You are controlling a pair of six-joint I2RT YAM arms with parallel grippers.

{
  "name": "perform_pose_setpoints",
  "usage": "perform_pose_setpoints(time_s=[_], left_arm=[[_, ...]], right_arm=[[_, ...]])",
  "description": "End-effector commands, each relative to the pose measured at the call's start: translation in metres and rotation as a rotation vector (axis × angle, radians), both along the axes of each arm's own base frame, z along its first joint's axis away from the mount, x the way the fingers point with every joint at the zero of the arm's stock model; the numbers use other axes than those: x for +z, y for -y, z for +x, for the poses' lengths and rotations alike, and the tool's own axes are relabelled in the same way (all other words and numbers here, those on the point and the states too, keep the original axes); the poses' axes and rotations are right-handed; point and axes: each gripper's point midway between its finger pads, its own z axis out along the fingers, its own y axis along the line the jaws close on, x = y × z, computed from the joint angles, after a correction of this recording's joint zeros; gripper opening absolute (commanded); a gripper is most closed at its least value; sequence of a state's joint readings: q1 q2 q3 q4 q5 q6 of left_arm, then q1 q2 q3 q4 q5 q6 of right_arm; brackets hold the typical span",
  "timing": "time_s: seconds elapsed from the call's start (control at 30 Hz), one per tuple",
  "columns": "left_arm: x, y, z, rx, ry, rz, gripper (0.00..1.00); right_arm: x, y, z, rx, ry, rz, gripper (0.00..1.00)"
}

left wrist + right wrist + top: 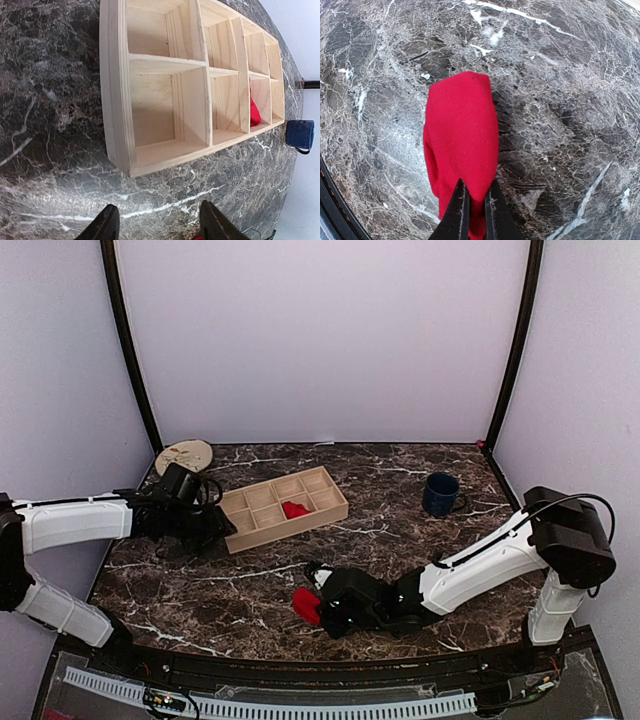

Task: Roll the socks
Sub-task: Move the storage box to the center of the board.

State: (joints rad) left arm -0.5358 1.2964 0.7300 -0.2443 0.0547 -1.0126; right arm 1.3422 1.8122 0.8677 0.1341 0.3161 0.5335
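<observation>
A wooden tray (117, 90) stands just ahead of the left pincer (159, 211); open tabletop (400, 535) lies between tray and mug (440, 494).

**You're standing at a robotics lab test cell.**
Plain pale lilac wall panels (320, 340) set between black upright frame posts (128, 350) box in your dark marble-patterned tabletop (400, 530). A white jointed left robot arm (70, 522) and a matching right robot arm (480, 570) reach over it from the near edge, where a white perforated strip (300, 707) runs. Your props lie scattered: a pale wooden divided tray (290, 526), a dark blue mug (440, 494), a round wooden disc (184, 455) and a red fabric sock (305, 605).
</observation>
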Motion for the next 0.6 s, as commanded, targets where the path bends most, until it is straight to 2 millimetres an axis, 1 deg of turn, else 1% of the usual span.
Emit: perform_pose_setpoints(time_s=[0.0, 0.17, 0.37, 0.47, 0.57], left_arm=[[-0.003, -0.01, 0.01, -0.034, -0.037, 0.073, 0.58], [-0.009, -0.017, 0.027, -0.033, -0.066, 0.105, 0.58], [-0.027, -0.023, 0.043, -0.045, -0.111, 0.138, 0.58], [-0.033, -0.022, 0.053, -0.067, -0.125, 0.158, 0.58], [-0.039, -0.02, 0.06, -0.095, -0.136, 0.179, 0.54]], right_arm=[[-0.014, 0.015, -0.003, 0.021, 0.017, -0.099, 0.0], [-0.012, 0.016, -0.003, 0.029, 0.02, -0.099, 0.0], [-0.008, 0.014, -0.004, 0.042, 0.021, -0.098, 0.0], [-0.007, 0.014, -0.004, 0.047, 0.02, -0.103, 0.0], [-0.007, 0.015, -0.004, 0.052, 0.018, -0.108, 0.0]])
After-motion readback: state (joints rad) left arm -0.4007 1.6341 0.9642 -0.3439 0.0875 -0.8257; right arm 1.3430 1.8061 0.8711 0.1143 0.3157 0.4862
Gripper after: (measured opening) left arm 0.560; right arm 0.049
